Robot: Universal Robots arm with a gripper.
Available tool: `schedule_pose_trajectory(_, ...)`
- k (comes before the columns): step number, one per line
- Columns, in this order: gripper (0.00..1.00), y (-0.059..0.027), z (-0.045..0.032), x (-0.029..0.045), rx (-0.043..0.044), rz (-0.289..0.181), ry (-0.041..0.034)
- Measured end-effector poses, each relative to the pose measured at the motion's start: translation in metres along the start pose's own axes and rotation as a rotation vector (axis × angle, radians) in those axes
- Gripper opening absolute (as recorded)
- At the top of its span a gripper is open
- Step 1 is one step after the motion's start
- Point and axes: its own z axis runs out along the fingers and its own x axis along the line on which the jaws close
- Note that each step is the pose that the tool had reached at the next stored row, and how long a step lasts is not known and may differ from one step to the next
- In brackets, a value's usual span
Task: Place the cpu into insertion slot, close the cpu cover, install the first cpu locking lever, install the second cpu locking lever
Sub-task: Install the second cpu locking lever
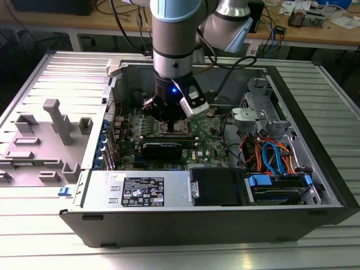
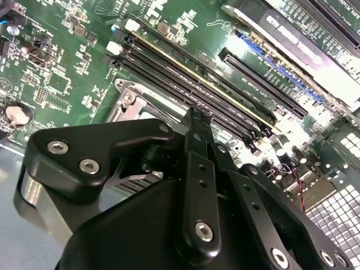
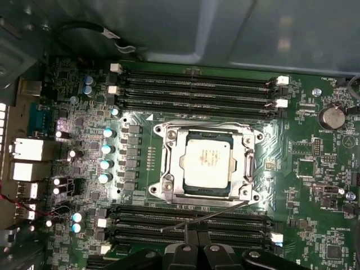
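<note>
Seated chip first: we see the cpu (image 3: 207, 160) lying flat in the insertion slot (image 3: 169, 147), its silvery top showing through the square window of the cpu cover (image 3: 247, 164), which lies down over it. Just beside the socket, on the side nearest the claw (image 3: 197, 247), a thin wire locking lever (image 3: 202, 216) stands free of the frame, running slantwise across the neighbouring memory slots (image 3: 191, 225); its long axis runs roughly along that edge of the socket. We judge the chip placed and the cover shut, with this lever not yet latched.

From the socket, the claw sits across the lever, its black tips drawn close together directly over the wire; whether they actually pinch the lever we cannot tell. In the exterior view the arm (image 1: 175, 34) stands nearly upright over the open computer case (image 1: 225, 219), wrist pointing straight down, the claw (image 1: 169, 121) low above the socket on the motherboard (image 1: 216, 152)
</note>
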Motion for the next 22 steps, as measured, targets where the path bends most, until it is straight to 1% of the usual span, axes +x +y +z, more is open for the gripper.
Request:
schedule_pose_trajectory(3, 0.11, 0.0006, 0.0008, 0.0071, -0.0001, 0.000, 0.0000)
schedule_pose_trajectory(5, 0.11, 0.0006, 0.0020, 0.0080, -0.0002, 0.000, 0.0001)
schedule_pose_trajectory(11, 0.11, 0.0006, 0.0102, 0.0113, -0.0046, -0.002, -0.0003)
schedule_pose_trajectory(14, 0.11, 0.0007, 0.0171, 0.0144, -0.0067, -0.003, -0.0004)
schedule_pose_trajectory(16, 0.11, 0.0007, 0.0244, 0.0170, -0.0076, -0.004, -0.0004)
schedule_pose_trajectory(18, 0.11, 0.0006, 0.0279, 0.0177, -0.0078, -0.005, -0.0003)
schedule_pose_trajectory(22, 0.11, 0.0006, 0.0285, 0.0178, -0.0079, -0.006, -0.0004)
